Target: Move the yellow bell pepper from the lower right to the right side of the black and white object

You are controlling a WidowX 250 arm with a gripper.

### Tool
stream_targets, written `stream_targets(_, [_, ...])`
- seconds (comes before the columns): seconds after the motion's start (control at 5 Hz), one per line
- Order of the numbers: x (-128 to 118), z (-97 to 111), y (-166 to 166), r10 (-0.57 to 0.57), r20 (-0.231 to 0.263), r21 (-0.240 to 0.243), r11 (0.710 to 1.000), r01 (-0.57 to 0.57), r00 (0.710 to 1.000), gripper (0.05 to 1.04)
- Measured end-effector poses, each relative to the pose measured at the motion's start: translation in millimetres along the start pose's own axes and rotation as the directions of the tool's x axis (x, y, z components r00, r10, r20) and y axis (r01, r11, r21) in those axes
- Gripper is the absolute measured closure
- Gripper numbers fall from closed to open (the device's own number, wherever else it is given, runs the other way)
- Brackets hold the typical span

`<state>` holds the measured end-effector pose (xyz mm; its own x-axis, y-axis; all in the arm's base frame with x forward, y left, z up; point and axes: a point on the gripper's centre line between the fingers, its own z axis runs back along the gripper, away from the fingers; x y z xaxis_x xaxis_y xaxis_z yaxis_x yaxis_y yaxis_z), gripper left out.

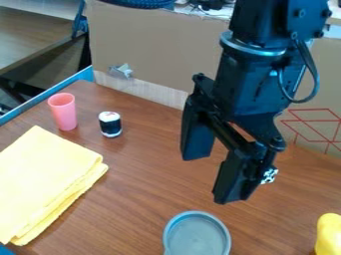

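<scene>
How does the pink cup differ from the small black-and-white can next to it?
The pink cup is taller than the can.
The cup is one plain colour, while the can is black and white with a touch of red.
The cup is open at the top; the can's top is closed.
Both stand upright on the table.

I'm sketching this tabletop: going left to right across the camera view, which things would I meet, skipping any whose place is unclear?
Folded yellow cloth, pink cup, small black-and-white can, round gray dish, yellow object at the right edge.
</scene>
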<state>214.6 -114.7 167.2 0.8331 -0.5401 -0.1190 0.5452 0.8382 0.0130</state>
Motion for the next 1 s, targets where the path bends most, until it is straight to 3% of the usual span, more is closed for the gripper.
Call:
stream_targets(0.2, [1,-6,-1,-0.002,-0.024,-0.003,1.0,0.002,1.0,0.081])
stream_targets(0.6, [57,-25,-20,-0.078,-0.079,-0.052,0.996,0.074,0.994,0.081])
stream_targets(1.0, [96,-38,-37,-0.124,-0.103,-0.066,0.991,0.118,0.987,0.081])
